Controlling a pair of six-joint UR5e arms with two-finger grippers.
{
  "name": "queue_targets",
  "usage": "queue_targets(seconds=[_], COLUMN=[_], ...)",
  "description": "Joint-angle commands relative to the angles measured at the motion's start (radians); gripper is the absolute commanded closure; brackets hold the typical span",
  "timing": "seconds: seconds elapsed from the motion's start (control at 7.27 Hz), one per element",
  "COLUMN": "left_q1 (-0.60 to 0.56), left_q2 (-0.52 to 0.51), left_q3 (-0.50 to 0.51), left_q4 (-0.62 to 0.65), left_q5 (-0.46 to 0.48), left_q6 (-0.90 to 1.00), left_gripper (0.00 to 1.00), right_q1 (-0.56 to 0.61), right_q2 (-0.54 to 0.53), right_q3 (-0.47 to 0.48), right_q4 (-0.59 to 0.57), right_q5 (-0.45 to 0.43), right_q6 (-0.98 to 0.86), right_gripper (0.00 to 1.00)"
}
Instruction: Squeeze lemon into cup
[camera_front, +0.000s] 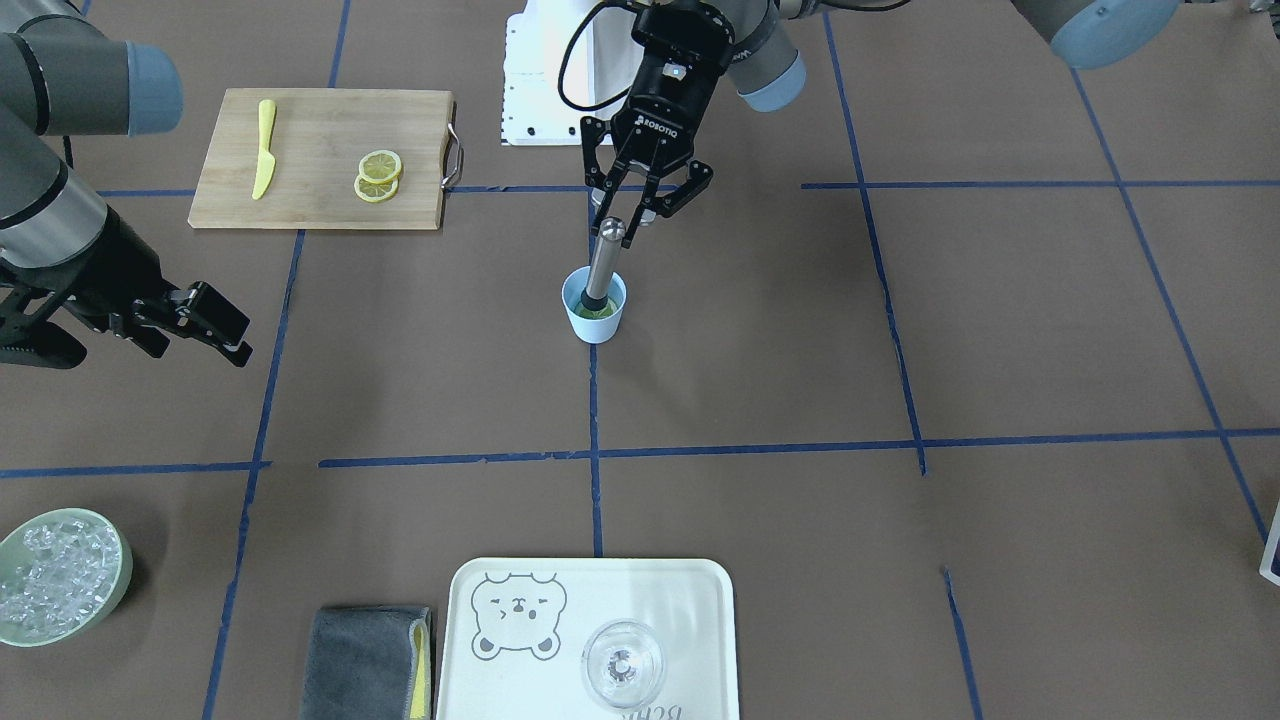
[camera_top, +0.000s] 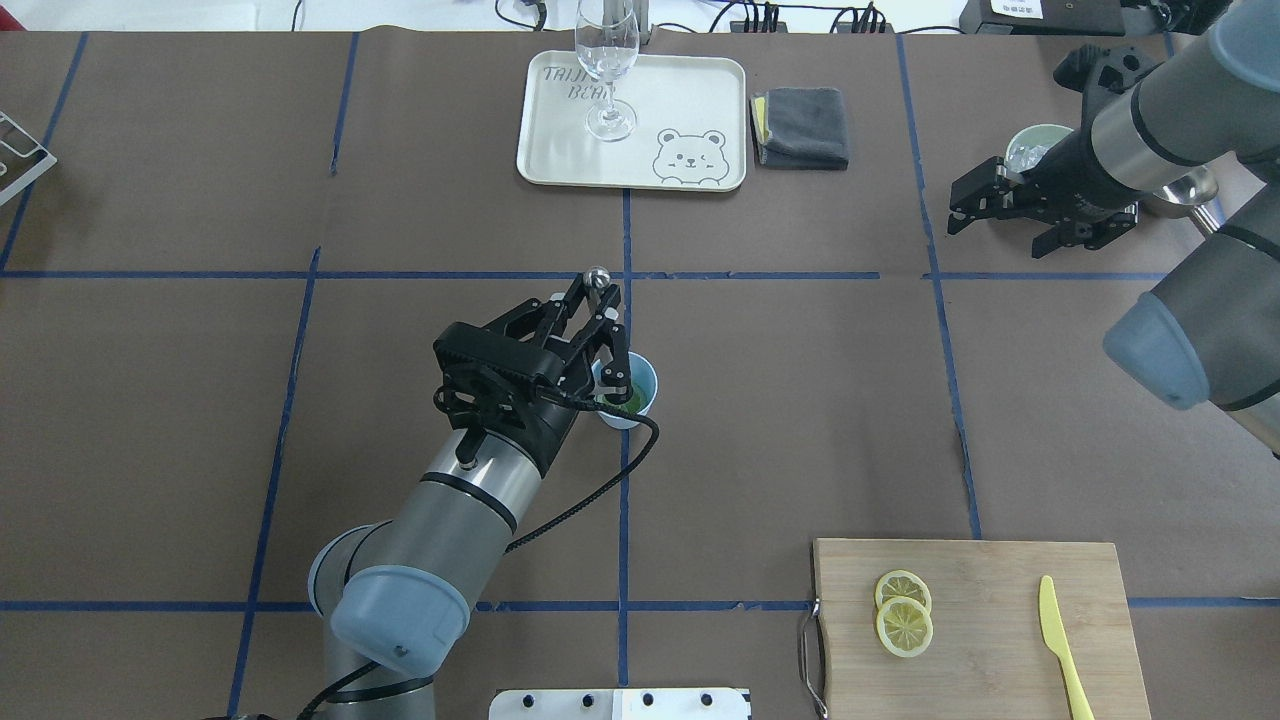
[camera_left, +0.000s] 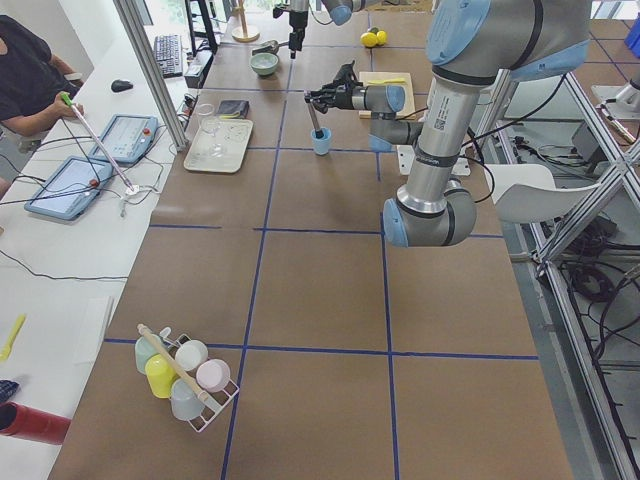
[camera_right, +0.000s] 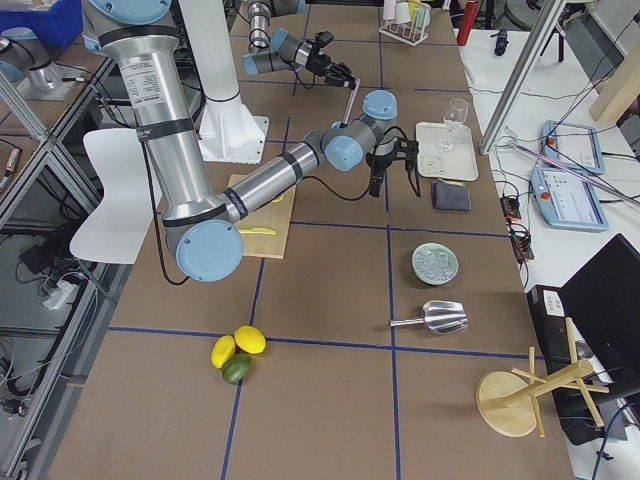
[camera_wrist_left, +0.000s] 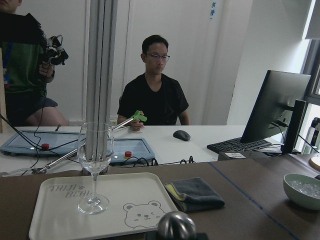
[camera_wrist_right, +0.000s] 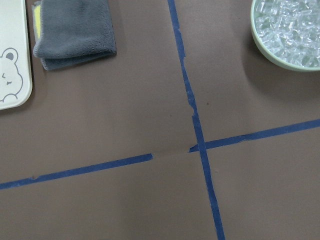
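Two lemon slices (camera_front: 379, 176) (camera_top: 904, 610) lie overlapping on the wooden cutting board (camera_front: 310, 190), with no gripper near them. The light-blue cup (camera_front: 596, 322) (camera_top: 641, 393) stands at the table's middle with green bits inside and a metal muddler (camera_front: 603, 265) leaning in it. My left gripper (camera_front: 640, 205) (camera_top: 600, 330) hovers just above and behind the cup, its fingers closed on the muddler near its ball top (camera_top: 597, 277). My right gripper (camera_top: 1000, 228) (camera_front: 195, 345) hangs open and empty over bare table, far from cup and board.
A yellow knife (camera_front: 264, 148) lies on the board. The white bear tray (camera_top: 690, 100) with a clear glass (camera_top: 607, 70), a grey cloth (camera_top: 802, 126) and a green bowl of ice (camera_front: 60, 575) line the far edge. People sit beyond the table (camera_wrist_left: 155, 90).
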Motion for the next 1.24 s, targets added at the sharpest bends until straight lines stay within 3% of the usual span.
queue_targets(seconds=[0.0, 0.69, 1.1], left_q1=[0.013, 0.021, -0.002], left_q2=[-0.004, -0.012, -0.025], left_q3=[0.064, 0.056, -0.080], left_q4=[-0.033, -0.040, -0.041], left_q5=[0.012, 0.010, 0.002], left_q6=[-0.004, 0.003, 0.073], left_gripper=[1.00, 1.00, 1.00], right_q1=[0.000, -0.002, -0.002], right_q2=[-0.001, 0.001, 0.001], right_q3=[0.000, 0.002, 0.002], right_q4=[0.000, 0.000, 0.000], right_q5=[0.000, 0.000, 0.000], right_q6=[0.001, 0.002, 0.002], right_gripper=[0.00, 0.00, 0.00])
